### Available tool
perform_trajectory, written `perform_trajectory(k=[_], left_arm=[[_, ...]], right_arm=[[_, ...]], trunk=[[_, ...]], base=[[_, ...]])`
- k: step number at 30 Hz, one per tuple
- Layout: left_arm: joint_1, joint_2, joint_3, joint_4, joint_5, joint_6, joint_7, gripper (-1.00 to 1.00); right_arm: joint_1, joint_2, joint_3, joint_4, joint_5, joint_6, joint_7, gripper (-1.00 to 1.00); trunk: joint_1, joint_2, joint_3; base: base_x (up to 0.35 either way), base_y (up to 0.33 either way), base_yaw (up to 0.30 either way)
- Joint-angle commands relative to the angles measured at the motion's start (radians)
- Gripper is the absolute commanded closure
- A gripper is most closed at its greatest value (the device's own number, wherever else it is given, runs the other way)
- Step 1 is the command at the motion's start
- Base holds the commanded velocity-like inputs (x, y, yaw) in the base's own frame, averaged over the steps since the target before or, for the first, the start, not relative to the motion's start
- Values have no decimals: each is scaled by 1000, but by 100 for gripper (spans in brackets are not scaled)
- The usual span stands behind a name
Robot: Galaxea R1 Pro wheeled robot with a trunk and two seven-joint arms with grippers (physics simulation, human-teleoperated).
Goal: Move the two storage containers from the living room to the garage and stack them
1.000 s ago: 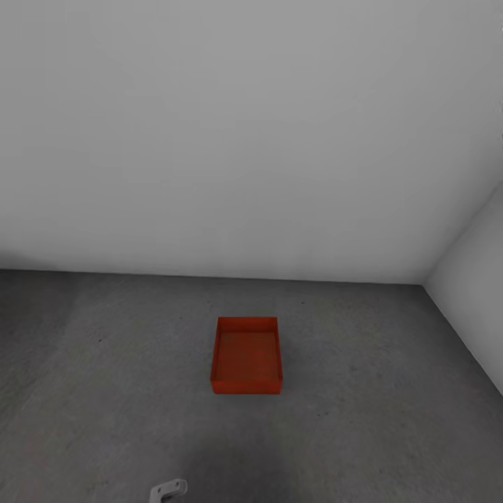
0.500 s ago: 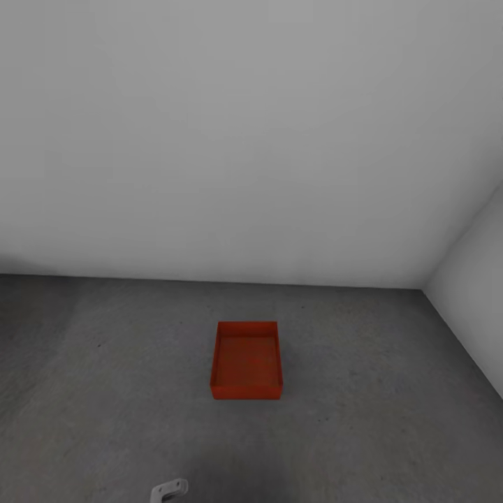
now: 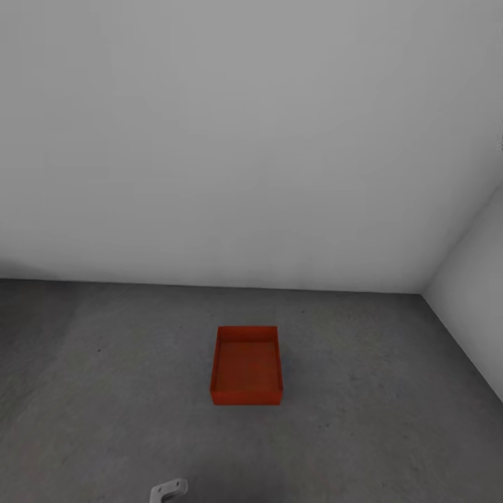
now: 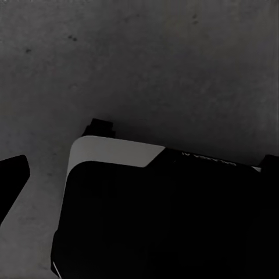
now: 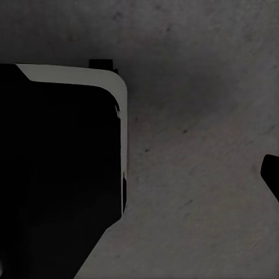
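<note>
the garage's white wall (image 3: pixel 244 140) rises over the grey concrete floor (image 3: pixel 105 391), where one orange-red container (image 3: pixel 246 374) sits alone near the corner. i can't tell the state of either gripper's fingers.

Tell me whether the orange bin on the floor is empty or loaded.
Empty: the head view looks into the storage container and shows only its bare orange bottom.

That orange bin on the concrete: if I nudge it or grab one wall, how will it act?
The storage container looks thin-walled and empty, so probably light with walls that may flex. Its flat bottom on the floor suggests it slides rather than rolls. Low and wide, it seems unlikely to tip.
</note>
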Motion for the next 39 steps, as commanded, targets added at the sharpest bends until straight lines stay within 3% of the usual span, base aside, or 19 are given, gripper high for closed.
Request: perform_trajectory(k=[1, 39], left_arm=[[-1, 0, 5, 0, 5, 3, 3, -100], [-1, 5, 5, 0, 6, 3, 3, -100]], right_arm=[[0, 0, 8, 3, -10, -6, 0, -100], [10, -2, 8, 3, -10, -7, 1, -100]], trunk=[[1, -2, 0], [1, -2, 61]], base=[[0, 0, 0], [0, 0, 0]])
